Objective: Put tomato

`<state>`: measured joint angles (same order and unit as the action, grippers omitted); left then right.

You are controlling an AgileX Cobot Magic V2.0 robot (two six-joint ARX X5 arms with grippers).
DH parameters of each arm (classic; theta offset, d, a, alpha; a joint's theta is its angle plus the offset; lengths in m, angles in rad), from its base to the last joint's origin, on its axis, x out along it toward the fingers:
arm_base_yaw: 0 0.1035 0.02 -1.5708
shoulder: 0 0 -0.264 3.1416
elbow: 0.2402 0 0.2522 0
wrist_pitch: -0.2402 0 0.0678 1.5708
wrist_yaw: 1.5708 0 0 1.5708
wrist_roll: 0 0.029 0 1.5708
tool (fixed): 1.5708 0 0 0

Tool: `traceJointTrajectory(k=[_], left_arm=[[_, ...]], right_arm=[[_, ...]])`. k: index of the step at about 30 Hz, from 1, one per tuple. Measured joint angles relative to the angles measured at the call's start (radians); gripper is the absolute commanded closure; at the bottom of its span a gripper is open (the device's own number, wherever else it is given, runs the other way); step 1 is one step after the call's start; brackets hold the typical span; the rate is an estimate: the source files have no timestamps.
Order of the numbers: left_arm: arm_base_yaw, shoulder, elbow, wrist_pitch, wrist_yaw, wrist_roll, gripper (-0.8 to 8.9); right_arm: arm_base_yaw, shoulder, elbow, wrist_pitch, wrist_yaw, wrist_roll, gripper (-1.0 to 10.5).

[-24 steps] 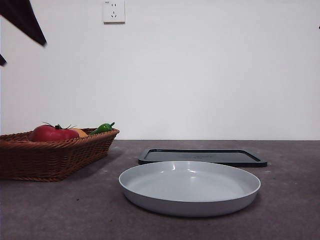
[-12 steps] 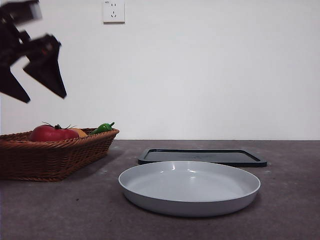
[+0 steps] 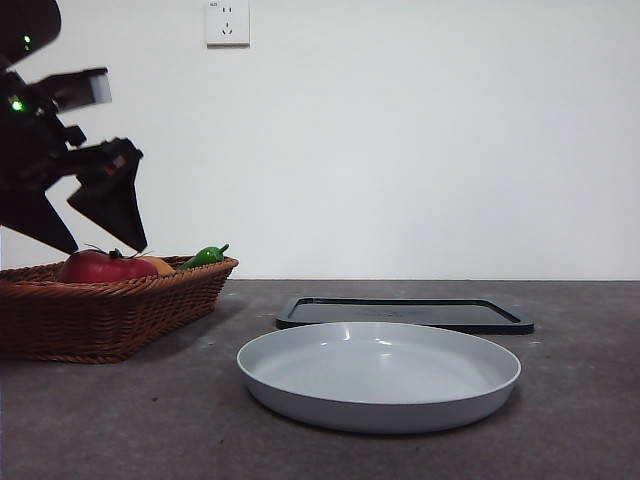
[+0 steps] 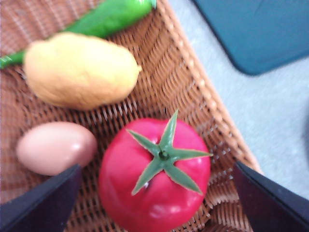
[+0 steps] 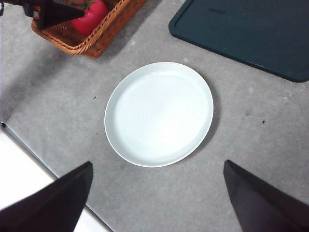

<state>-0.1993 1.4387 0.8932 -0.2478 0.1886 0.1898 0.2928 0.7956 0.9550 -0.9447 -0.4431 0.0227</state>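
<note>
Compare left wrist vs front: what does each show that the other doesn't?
Left wrist only: a pale egg-like item beside the tomato, and the full yellow-orange fruit.

Front only: the grey plate and the wall socket.

Both: the tomato, the green pepper, the wicker basket, the dark tray, and the left hand, open just above the tomato.

From my seat, the wicker basket [image 3: 110, 310] sits at the left of the surface [image 3: 150, 420]. In it I see the tomato [image 3: 100, 267], with a lemon [image 4: 79, 72], an egg [image 4: 55, 147] and a green pepper [image 3: 205, 256] alongside. The left tool [image 3: 95, 235] hangs just above the tomato, jaws apart. The plate [image 3: 380, 405] lies right of the basket, nearer me; the tray [image 3: 405, 314] lies just behind the plate.
</note>
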Motion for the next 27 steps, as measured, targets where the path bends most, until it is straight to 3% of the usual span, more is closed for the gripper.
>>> traceJointTrajectory(k=[16, 21, 27], left_arm=[[-0.002, 0.087, 0.000, 0.032, 0.000, 0.012, 3.24], [-0.002, 0.090, 0.000, 0.031, 0.000, 0.013, 4.55], [-0.002, 0.090, 0.001, 0.031, 0.000, 0.012, 4.75]], right_arm=[[0.000, 0.000, 0.000, -0.016, 0.000, 0.000, 5.2], [0.000, 0.000, 0.000, -0.016, 0.000, 0.000, 5.2], [0.000, 0.000, 0.000, -0.016, 0.000, 0.000, 5.2]])
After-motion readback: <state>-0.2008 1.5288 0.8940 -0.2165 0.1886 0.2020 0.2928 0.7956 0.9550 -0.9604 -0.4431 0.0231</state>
